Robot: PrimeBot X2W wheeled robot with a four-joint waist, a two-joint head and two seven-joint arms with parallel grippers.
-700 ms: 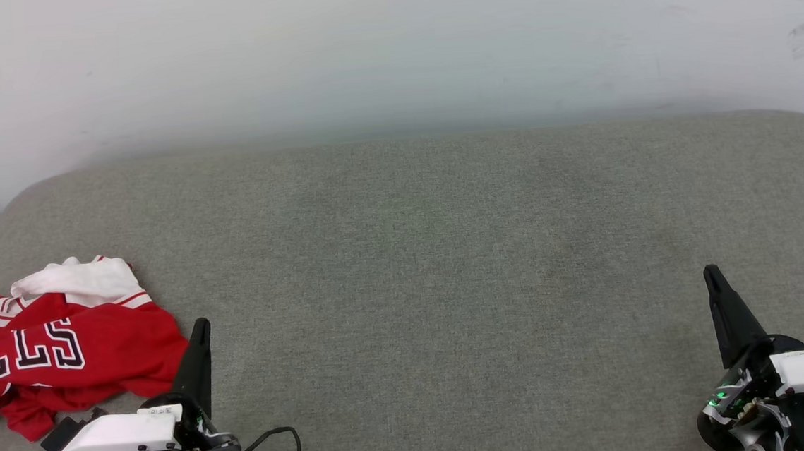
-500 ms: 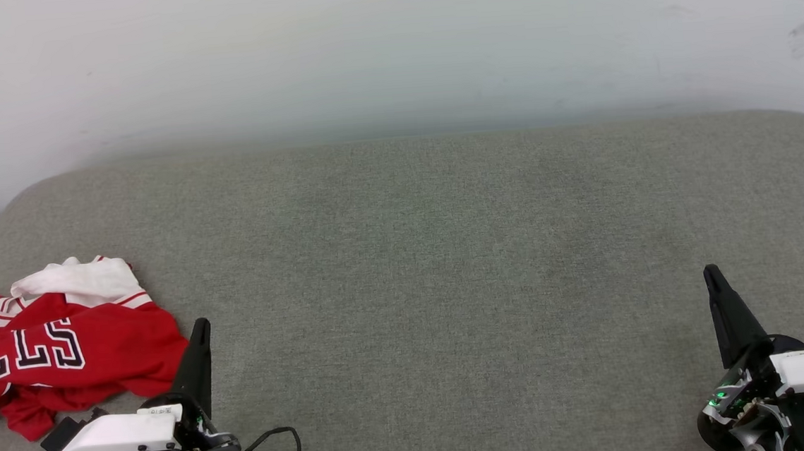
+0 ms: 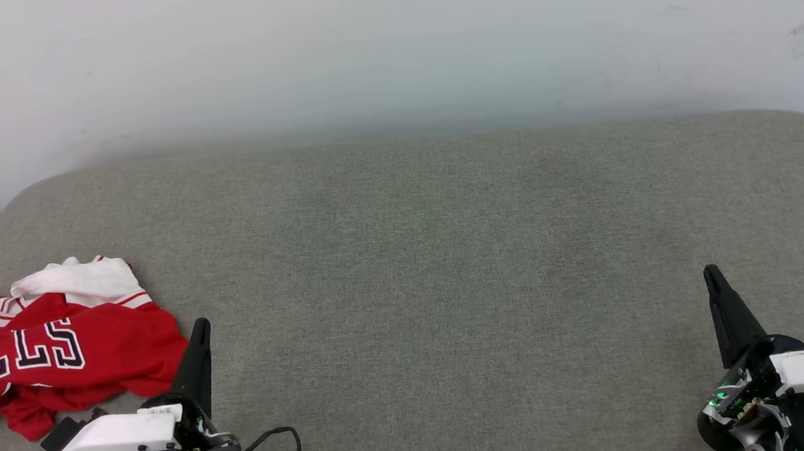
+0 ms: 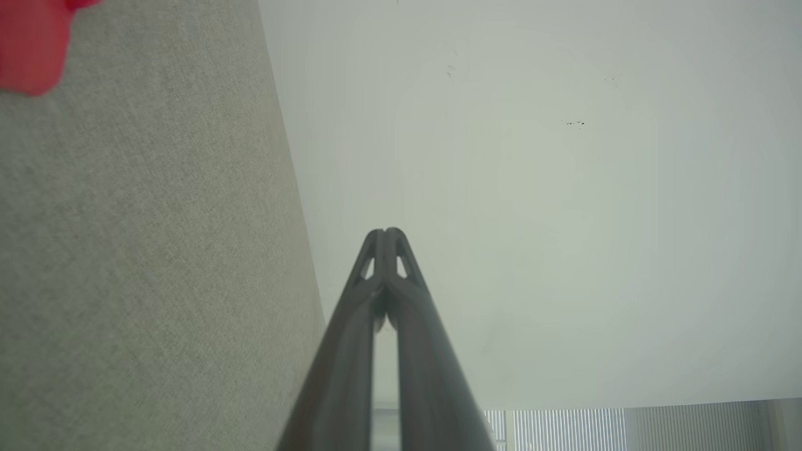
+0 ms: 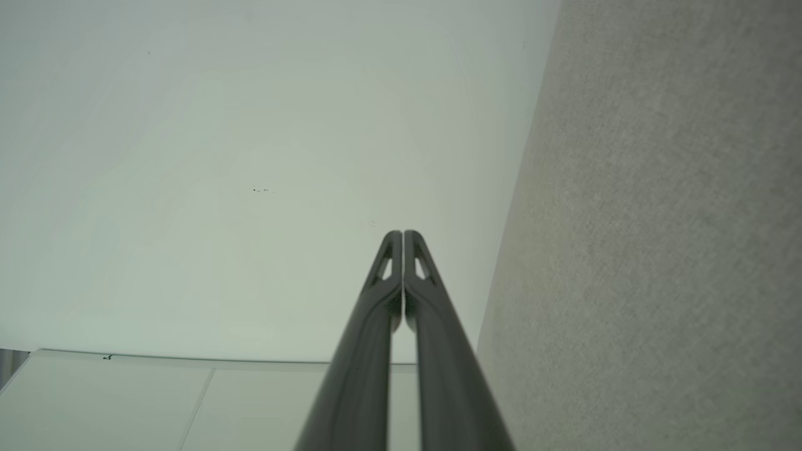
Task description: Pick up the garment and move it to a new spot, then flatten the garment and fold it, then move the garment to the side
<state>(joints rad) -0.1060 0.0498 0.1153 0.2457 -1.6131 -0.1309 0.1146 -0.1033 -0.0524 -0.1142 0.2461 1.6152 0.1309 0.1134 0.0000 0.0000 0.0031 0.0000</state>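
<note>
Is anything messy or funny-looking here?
Yes. The shirt is scrunched in a heap at the left end of the grey cushion, not laid flat. Its red body is wrinkled, a white sleeve is bunched at its far side, and the letters look right way up from the head view. Nothing looks torn or spilled.

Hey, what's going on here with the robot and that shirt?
Nothing is being handled yet. The shirt lies crumpled at the left edge of the grey cushion. The left hand sits shut just beside it, holding nothing; the right hand, also shut and empty, is far off on the right. The pickup hasn't started.
</note>
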